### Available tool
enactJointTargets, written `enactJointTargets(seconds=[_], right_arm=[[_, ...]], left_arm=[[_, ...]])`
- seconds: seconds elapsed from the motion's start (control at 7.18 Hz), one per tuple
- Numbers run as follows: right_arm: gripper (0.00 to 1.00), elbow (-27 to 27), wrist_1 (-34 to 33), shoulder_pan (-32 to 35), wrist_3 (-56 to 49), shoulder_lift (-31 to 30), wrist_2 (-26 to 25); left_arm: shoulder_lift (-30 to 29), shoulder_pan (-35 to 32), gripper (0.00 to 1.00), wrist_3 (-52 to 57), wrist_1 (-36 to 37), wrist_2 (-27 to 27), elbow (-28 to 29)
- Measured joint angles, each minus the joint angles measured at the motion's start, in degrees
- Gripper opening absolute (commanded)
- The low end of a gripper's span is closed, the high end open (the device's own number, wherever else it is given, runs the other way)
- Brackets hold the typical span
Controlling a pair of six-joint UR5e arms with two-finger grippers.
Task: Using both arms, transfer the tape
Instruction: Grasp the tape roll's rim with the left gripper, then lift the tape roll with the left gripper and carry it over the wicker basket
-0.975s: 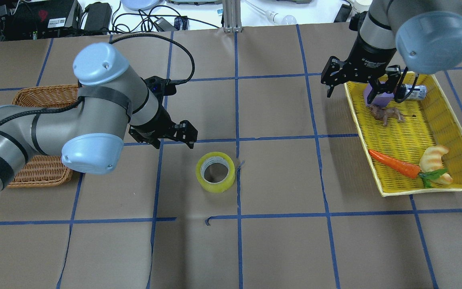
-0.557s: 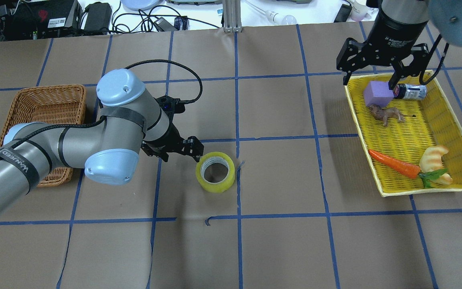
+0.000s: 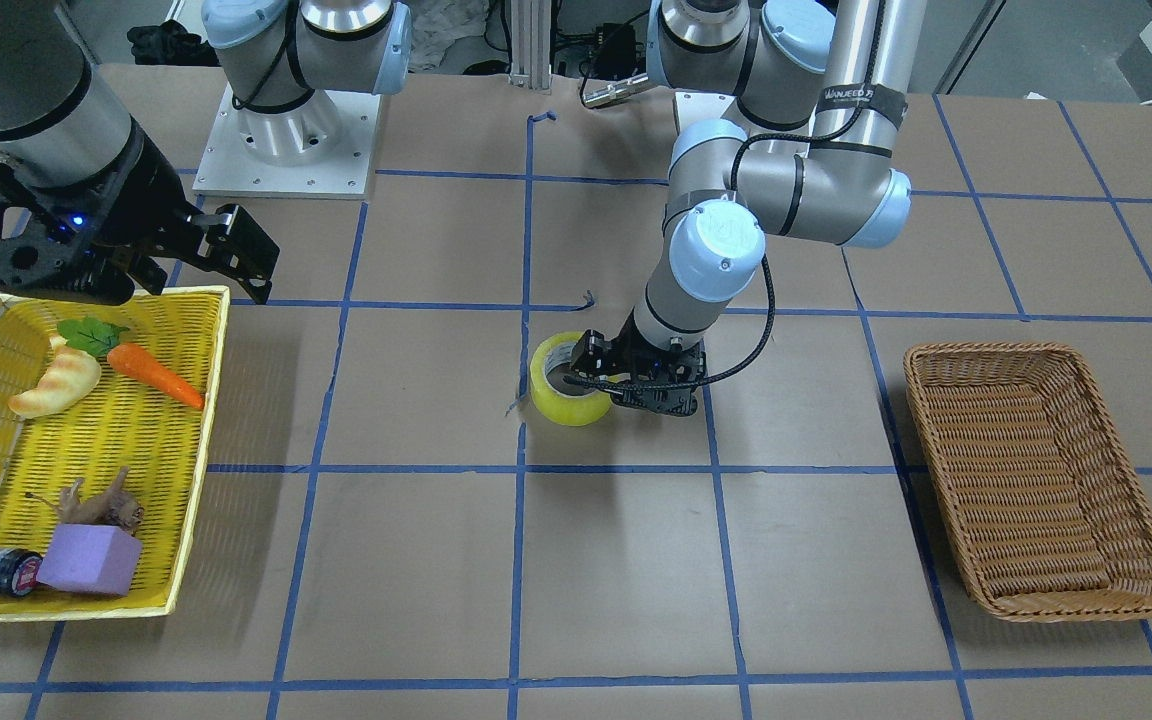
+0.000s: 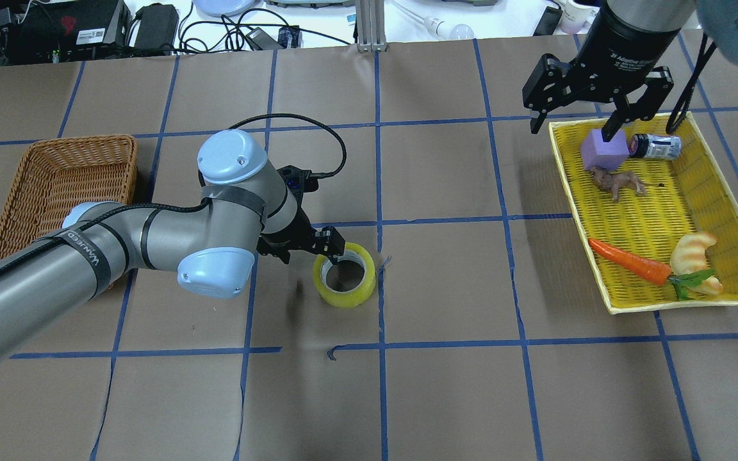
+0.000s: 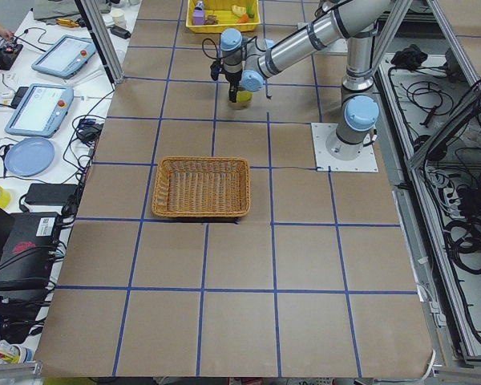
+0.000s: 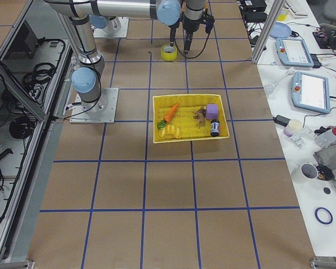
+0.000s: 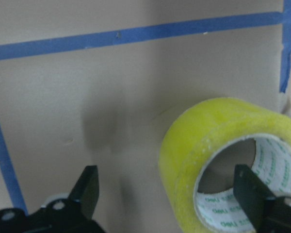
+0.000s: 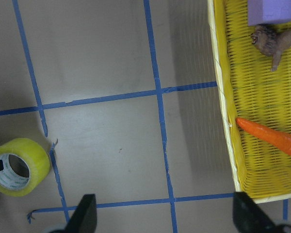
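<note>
Lying flat near the middle of the counter (image 4: 446, 390), beside a blue grid line: the tape (image 4: 342, 298). Coming down over its wall with the left gripper (image 4: 311, 251), fingers (image 7: 87, 187) spread, one above the core, one outside, not clamped. Hovering with the right gripper (image 4: 571, 128) above the yellow tray (image 4: 571, 192) near the purple block (image 4: 601, 152), fingers apart, grasping nothing.

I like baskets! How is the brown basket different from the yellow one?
The brown wicker basket holds nothing; the yellow basket holds a carrot, a croissant, a purple block and more. The brown wicker basket has taller walls; the yellow basket is shallower. Both are woven and rectangular.
</note>
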Motion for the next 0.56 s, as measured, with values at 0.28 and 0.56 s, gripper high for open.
enactJointTargets(seconds=[0.28, 0.56], right_arm=[[1.0, -0.13, 1.12, 0.0, -0.83, -0.2, -0.49], [1.0, -0.24, 2.0, 0.0, -0.94, -0.27, -0.96]], left_arm=[[-1.81, -0.1, 0.03, -0.21, 0.01, -0.05, -0.02], [-1.6, -0.21, 0.0, -0.09, -0.25, 0.06, 0.02]])
